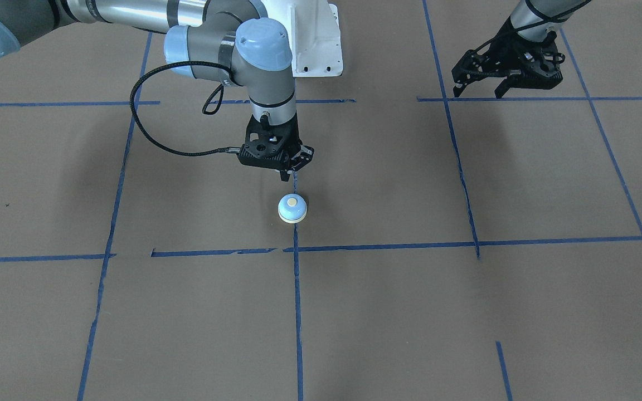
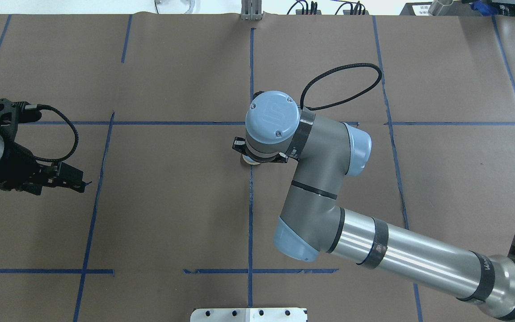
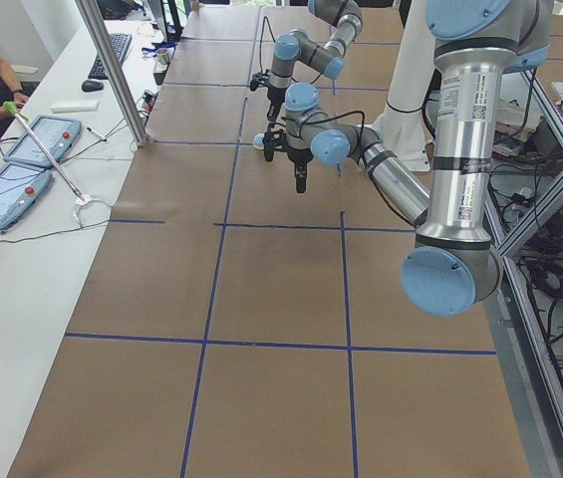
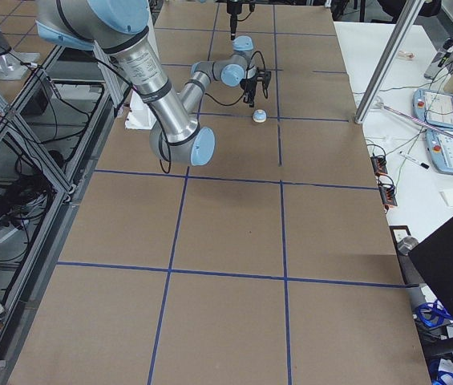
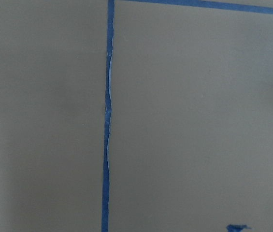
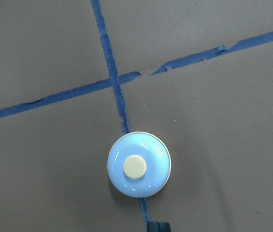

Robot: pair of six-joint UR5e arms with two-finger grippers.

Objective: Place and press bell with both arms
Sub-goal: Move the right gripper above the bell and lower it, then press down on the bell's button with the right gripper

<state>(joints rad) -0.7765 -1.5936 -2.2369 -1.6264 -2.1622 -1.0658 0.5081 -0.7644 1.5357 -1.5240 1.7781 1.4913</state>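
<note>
Brown-papered table (image 1: 399, 312) bears the bell (image 1: 292, 208) just beside the right gripper (image 1: 286, 176), jaws pinched together.

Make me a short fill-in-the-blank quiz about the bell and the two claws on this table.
1. The bell sits right on a tape line whose colour is ___.
2. The left gripper, far from the bell, has its jaws ___.
3. The right gripper, close beside the bell but holding nothing, has its jaws ___.
Missing words: blue; open; shut.
</note>
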